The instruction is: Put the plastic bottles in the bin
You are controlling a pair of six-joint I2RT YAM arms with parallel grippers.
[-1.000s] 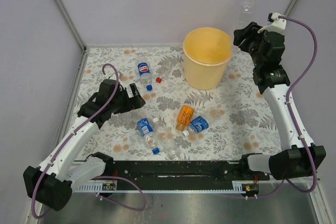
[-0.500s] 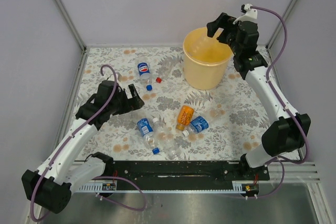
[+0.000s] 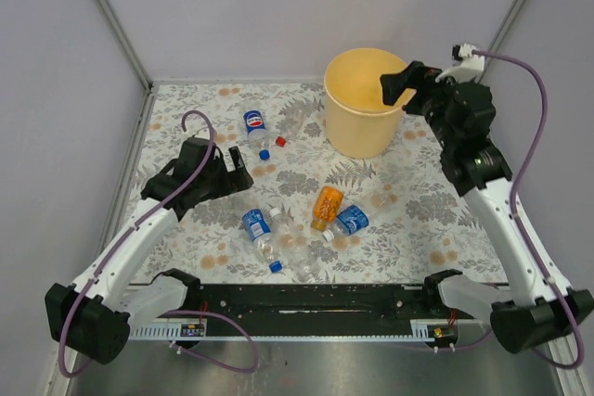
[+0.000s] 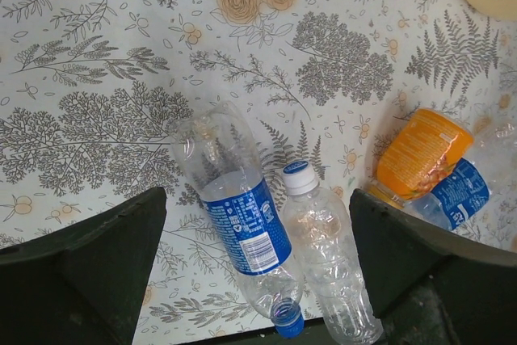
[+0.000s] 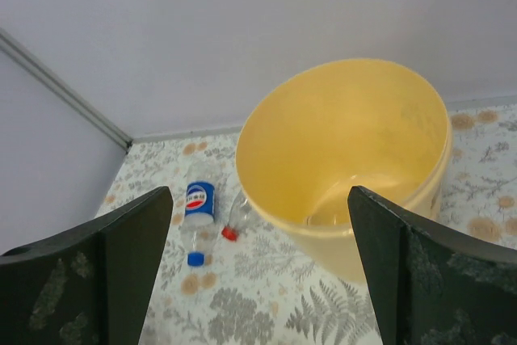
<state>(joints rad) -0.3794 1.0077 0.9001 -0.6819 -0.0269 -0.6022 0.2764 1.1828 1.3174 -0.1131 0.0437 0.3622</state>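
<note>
The bin (image 3: 365, 104) is a pale yellow-orange bucket at the back of the table. Something clear, probably a bottle (image 5: 311, 218), lies on its floor. My right gripper (image 3: 393, 88) hangs open at the bin's right rim, holding nothing (image 5: 258, 199). My left gripper (image 3: 240, 168) is open above two plastic bottles: a blue-labelled one (image 4: 242, 236) with a blue cap and a plain clear one (image 4: 327, 260) with a white cap. An orange bottle (image 4: 420, 155) and another blue-labelled bottle (image 4: 456, 199) lie to their right. A blue-labelled bottle (image 5: 198, 199) and a clear, red-capped one (image 5: 238, 212) lie left of the bin.
The floral tablecloth (image 3: 418, 201) covers the table, with grey walls behind and at the sides. A red cap (image 3: 280, 141) and a blue cap (image 3: 264, 154) are on the back-left bottles. The black rail (image 3: 306, 299) runs along the near edge.
My right gripper swung from high at the back right to over the bin and opened wide, then drew back to the rim's right side. The left arm barely shifted.
</note>
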